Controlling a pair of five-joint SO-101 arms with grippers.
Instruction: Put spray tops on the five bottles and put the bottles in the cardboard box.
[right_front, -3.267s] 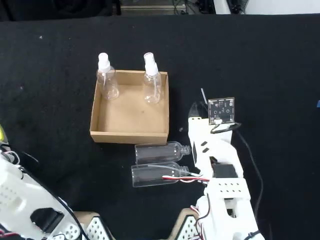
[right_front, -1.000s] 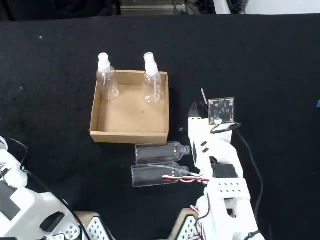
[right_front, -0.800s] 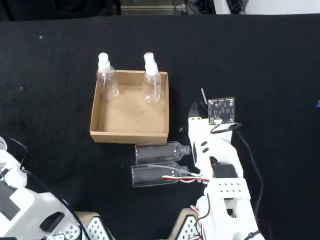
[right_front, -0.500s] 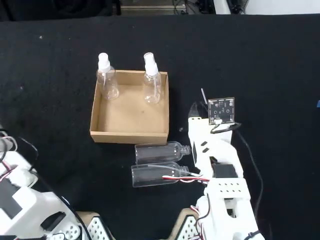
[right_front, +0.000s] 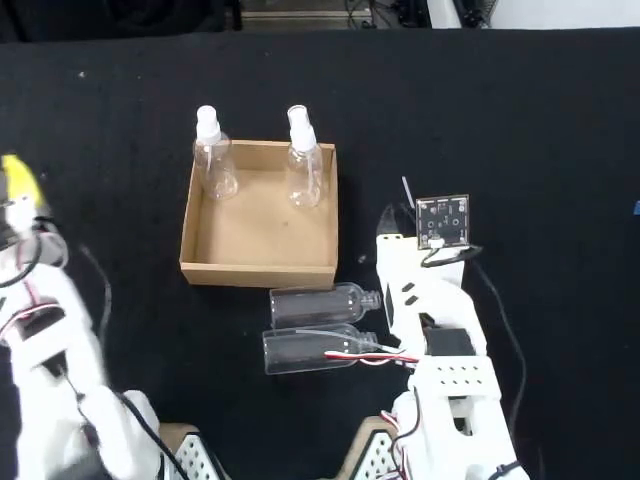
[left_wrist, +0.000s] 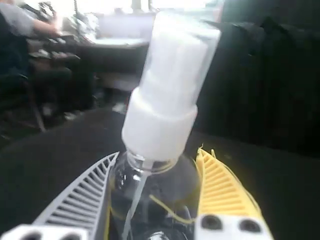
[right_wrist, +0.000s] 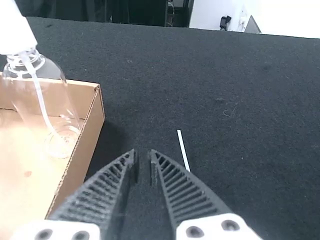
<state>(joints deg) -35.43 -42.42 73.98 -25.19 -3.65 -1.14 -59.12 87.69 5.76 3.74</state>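
clear plastic bottle (left_wrist: 150, 190) with a white spray top (left_wrist: 167, 85) is clamped in the ridged grey-and-yellow left gripper (left_wrist: 157, 156), whose arm has swung up from the lower-left corner to the left edge of the high view (probably bound for the brown cardboard box (right_front: 258, 268)). two capped bottles (right_front: 215, 165) stand in its upper corners, two smooth uncapped ones (right_front: 320, 303) lie just below, and the right gripper (right_wrist: 142, 157), nearly closed, holds nothing.

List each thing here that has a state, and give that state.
Cardboard box: open, two bottles inside.
Left boxed bottle: upright, spray top on.
Right boxed bottle: upright, spray top on.
Loose bottle nearer box: on its side, no top.
Loose bottle farther off: on its side, no top.
Held bottle: spray top on.
Left gripper: shut on held bottle.
Right gripper: nearly shut, empty.
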